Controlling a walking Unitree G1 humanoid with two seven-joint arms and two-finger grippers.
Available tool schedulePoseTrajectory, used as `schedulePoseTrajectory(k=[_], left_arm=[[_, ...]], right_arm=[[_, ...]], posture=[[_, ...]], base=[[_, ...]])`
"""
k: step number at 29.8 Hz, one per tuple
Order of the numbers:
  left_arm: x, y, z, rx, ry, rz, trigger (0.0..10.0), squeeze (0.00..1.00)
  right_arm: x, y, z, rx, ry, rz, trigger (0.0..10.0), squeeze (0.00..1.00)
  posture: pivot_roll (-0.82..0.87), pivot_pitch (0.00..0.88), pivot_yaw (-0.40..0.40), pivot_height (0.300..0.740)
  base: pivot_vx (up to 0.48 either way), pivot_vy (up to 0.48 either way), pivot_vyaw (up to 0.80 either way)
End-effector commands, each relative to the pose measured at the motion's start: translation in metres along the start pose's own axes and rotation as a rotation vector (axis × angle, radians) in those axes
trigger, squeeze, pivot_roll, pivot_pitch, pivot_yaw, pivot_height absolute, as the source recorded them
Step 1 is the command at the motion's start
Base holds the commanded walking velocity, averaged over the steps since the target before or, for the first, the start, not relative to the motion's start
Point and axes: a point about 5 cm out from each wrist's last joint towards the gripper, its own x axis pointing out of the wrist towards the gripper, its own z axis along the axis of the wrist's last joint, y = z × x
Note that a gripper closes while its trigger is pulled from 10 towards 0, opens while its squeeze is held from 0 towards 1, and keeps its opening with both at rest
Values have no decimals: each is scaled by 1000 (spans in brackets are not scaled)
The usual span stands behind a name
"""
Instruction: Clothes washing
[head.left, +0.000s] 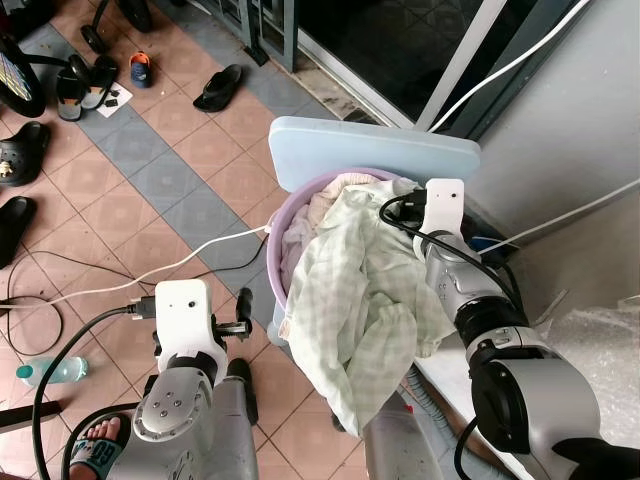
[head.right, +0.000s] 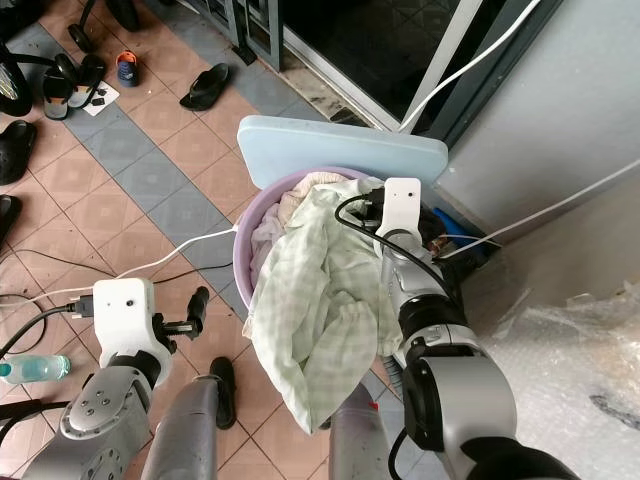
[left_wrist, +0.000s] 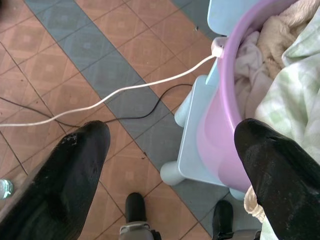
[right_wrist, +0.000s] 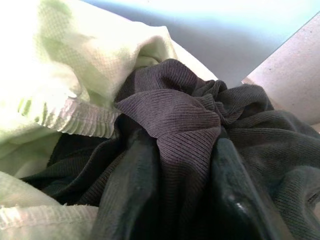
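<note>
A: What is over at nine o'clock?

B: A tiled floor (head.left: 120, 190) with brown and grey squares. Black sandals (head.left: 218, 86) lie on it up at eleven o'clock. A thin white cable (head.left: 180, 262) runs across it to the tub. A clear plastic bottle (head.left: 48, 371) lies down at eight o'clock.

A: And the left gripper (left_wrist: 170, 175)?

B: It is low at seven o'clock, near the tub but not touching it. Its two black fingers (left_wrist: 60, 180) are spread wide with nothing between them.

A: What is in the middle?

B: A round purple plastic tub (head.left: 280, 235) on a pale blue plastic stool (left_wrist: 192, 150). It is full of clothes. A big pale green checked cloth (head.left: 360, 300) hangs over its front rim toward six o'clock.

A: And at three o'clock?

B: The right gripper (right_wrist: 175, 190) is down in the tub's far side. Its fingers pinch a fold of dark ribbed cloth (right_wrist: 185, 120), just beside the green one. A grey wall (head.left: 560, 120) stands past it.
</note>
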Motion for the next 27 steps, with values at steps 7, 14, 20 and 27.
schedulePoseTrajectory(k=[7,14,20,27], left_arm=[[16,-4,2,-9,-7,-16,10000,0],[32,0,9,17,-54,-1,10000,0],[49,-7,16,39,-117,-5,10000,0],[71,-6,24,57,-153,-17,10000,0]], right_arm=[[1,0,3,40,-10,15,0,0],[-1,14,26,142,-127,155,0,0],[-17,25,66,190,-352,320,0,0],[-46,29,109,214,-591,429,0,0]], posture=[[116,307,-57,740],[97,230,-44,740],[54,136,-18,740],[8,53,13,740]], base=[[0,0,0],[0,0,0],[0,0,0],[0,0,0]])
